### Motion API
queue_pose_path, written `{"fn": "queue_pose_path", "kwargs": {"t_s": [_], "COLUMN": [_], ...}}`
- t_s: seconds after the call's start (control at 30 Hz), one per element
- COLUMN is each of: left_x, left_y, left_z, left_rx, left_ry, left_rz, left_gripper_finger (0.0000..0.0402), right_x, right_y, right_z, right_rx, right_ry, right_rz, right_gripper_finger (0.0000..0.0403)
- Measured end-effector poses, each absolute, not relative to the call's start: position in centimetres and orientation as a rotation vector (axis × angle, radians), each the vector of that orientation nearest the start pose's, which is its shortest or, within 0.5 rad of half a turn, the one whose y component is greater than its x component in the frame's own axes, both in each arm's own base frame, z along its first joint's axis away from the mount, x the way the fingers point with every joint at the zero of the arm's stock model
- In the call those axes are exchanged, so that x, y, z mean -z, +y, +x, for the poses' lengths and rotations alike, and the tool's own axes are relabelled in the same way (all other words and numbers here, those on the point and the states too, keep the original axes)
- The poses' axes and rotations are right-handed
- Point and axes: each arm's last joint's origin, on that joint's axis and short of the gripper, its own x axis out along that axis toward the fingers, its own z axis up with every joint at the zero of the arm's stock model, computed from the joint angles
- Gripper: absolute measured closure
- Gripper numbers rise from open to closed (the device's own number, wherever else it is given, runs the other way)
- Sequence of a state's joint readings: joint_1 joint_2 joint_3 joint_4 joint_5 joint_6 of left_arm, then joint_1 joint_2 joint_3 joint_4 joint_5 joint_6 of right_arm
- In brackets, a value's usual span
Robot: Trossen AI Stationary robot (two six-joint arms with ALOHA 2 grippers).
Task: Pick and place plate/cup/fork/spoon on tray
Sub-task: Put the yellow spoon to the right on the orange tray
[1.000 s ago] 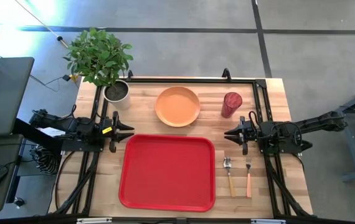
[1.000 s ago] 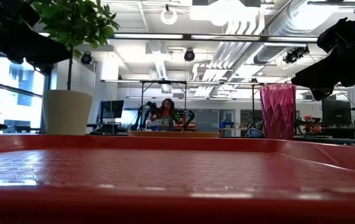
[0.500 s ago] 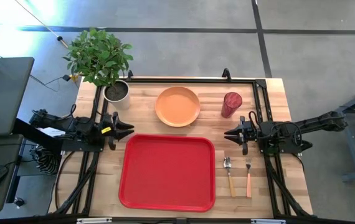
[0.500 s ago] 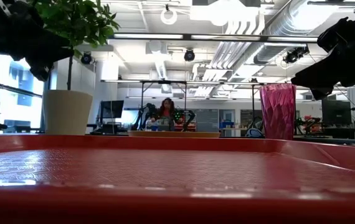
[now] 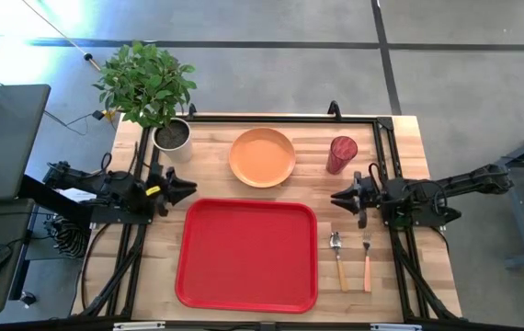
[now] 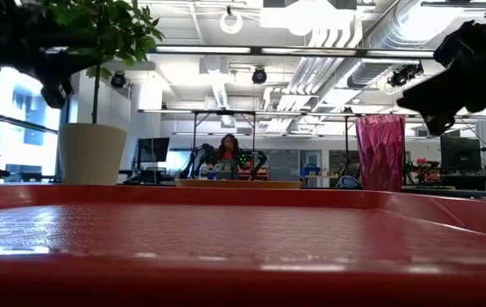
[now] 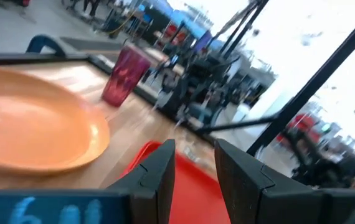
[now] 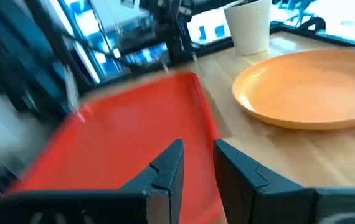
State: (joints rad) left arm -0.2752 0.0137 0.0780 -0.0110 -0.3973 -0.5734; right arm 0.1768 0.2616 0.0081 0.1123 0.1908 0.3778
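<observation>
Nothing yet on flat red plastic tray [image 5: 246, 255]. Left gripper [image 5: 187, 188] and right gripper [image 5: 337, 196] slightly spread, empty. Next, probably: reach round orange plate [image 5: 262, 156].

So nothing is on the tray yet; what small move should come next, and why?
Probably the left gripper should reach for the plate. The tray is bare, the plate lies just beyond that gripper, and neither it nor the right gripper holds anything.
</observation>
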Motion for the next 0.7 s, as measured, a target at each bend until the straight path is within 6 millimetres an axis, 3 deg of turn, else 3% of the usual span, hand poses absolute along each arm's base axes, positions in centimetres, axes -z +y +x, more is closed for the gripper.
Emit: {"fn": "queue_pose_path", "kwargs": {"t_s": [0.3,0.5,0.7], "left_x": [-19.7,-19.8,-20.1], "left_y": [-1.4,-1.4,-1.4], "left_z": [9.0,9.0,8.9], "left_rx": [-0.074,-0.073,-0.056], "left_ry": [-0.173,-0.184,-0.217], "left_rz": [-0.613,-0.584,-0.679], "left_gripper_finger": [0.0298,0.0298,0.0298], "right_x": [-18.2,-20.9,-24.2], "right_y": [1.4,1.5,1.4], "right_z": [11.2,11.1,10.6], "right_rx": [0.031,-0.034,-0.085], "right_ry": [-0.004,-0.065,-0.149], "right_rz": [0.761,0.867,0.992], "right_gripper_finger": [0.0324,0.0324,0.0324]}}
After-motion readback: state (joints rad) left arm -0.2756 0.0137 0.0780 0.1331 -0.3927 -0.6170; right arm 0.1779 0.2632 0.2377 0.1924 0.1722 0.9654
